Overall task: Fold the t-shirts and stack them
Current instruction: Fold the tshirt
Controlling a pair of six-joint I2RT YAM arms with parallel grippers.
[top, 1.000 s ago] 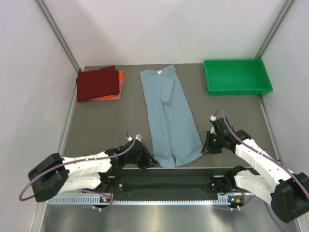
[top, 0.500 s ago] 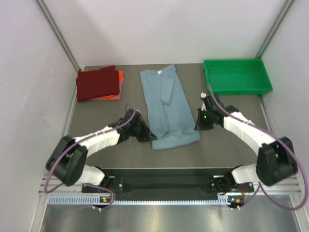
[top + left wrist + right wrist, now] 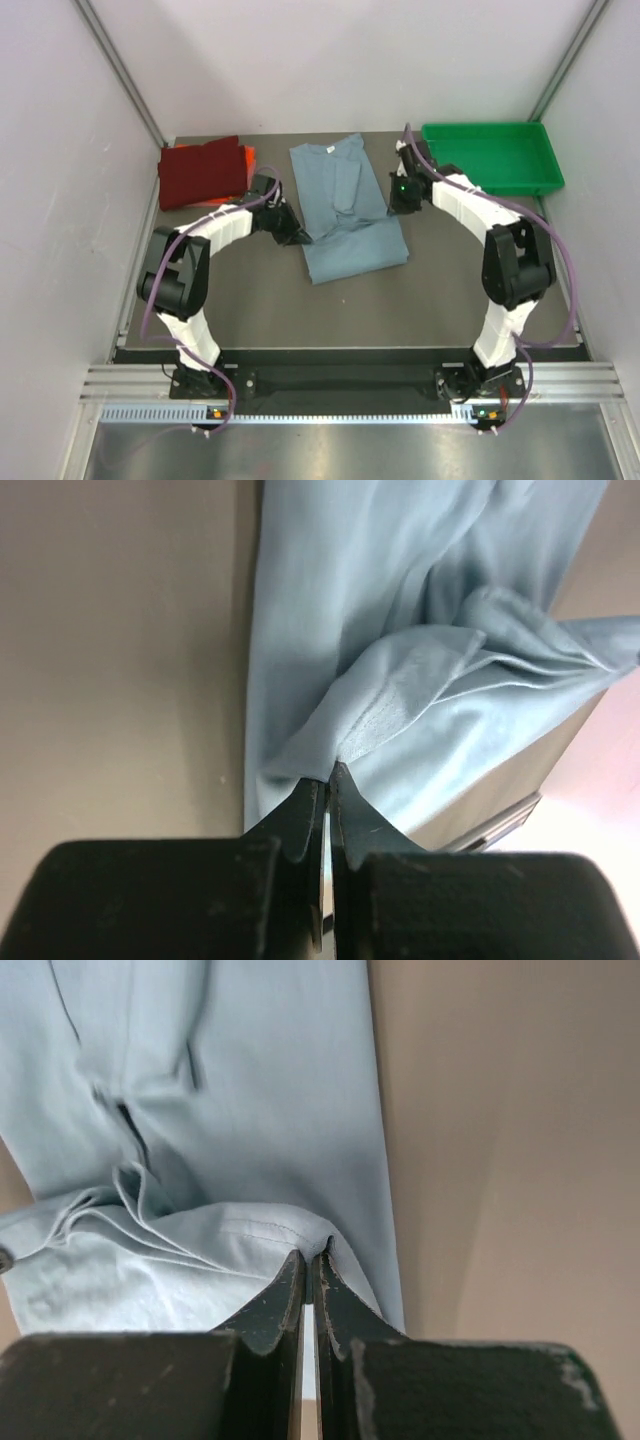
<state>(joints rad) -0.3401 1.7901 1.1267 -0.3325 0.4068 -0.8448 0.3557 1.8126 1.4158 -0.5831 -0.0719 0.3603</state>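
From above, the grey-blue t-shirt (image 3: 345, 215) lies in the middle of the tabletop (image 3: 300, 315), collar toward the far wall and its near part doubled over into a blunt fold. The left tool (image 3: 293, 236) sits at the shirt's left edge and the right tool (image 3: 397, 198) at its right edge, both arms stretched far out. This view cannot show what the fingers hold.

The wrist cameras can. The left tool (image 3: 328, 776) has its tips pressed together on a raised hem of the grey-blue t-shirt (image 3: 400, 680), with cloth bunching up behind the pinch. The right tool (image 3: 312, 1258) is likewise clamped on a stitched edge of the shirt (image 3: 270, 1110), and bare tabletop runs along its right.

Only the top view shows the neighbours. The dark red t-shirt (image 3: 200, 172) lies folded at far left on the orange t-shirt (image 3: 248, 158), with the rear of the left tool overlapping that stack's near-right edge. The green tray (image 3: 487, 186) stands at far right, its near-left corner close to the right tool. The widest open room is the bare surface between the fold and the arm bases.
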